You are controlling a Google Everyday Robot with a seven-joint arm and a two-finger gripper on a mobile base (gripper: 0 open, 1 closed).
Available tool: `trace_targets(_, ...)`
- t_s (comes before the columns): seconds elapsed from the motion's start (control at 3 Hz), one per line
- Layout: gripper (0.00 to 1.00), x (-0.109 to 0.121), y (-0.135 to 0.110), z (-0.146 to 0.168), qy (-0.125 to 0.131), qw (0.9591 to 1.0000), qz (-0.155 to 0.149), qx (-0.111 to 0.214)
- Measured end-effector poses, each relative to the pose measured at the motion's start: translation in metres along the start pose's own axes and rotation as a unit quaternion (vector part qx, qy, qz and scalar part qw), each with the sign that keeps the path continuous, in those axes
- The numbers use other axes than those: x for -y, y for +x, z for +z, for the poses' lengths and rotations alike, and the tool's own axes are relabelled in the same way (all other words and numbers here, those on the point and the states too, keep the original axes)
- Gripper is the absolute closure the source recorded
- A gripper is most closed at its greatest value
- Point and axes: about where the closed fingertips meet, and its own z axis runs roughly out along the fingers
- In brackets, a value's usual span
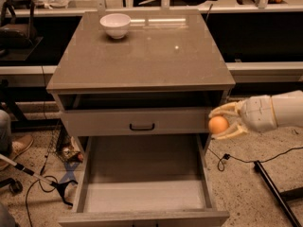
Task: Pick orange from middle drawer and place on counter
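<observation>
My gripper (218, 125) comes in from the right and is shut on the orange (218, 124), holding it in the air beside the cabinet's right front corner, below the counter's edge. The middle drawer (144, 193) is pulled out wide below, its flat grey floor bare. The orange hangs just above and outside the drawer's right wall. The counter (156, 56) is the glossy grey-brown slab on top of the cabinet.
A white bowl (115, 24) stands at the counter's back left. A closed drawer front with a black handle (142, 126) sits above the open drawer. Cables and a black bar (274, 193) lie on the floor at right; a cane and cables lie at left.
</observation>
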Motion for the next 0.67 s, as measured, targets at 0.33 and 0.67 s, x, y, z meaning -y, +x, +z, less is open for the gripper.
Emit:
trace_targets(0.33, 1.0, 0.0372, -0.0231, -0.025, 0.037, 0.9991, 0.014, 0.012)
trace_targets(0.67, 1.0, 0.0372, -0.0231, -0.025, 0.037, 0.9991, 0.014, 0.012)
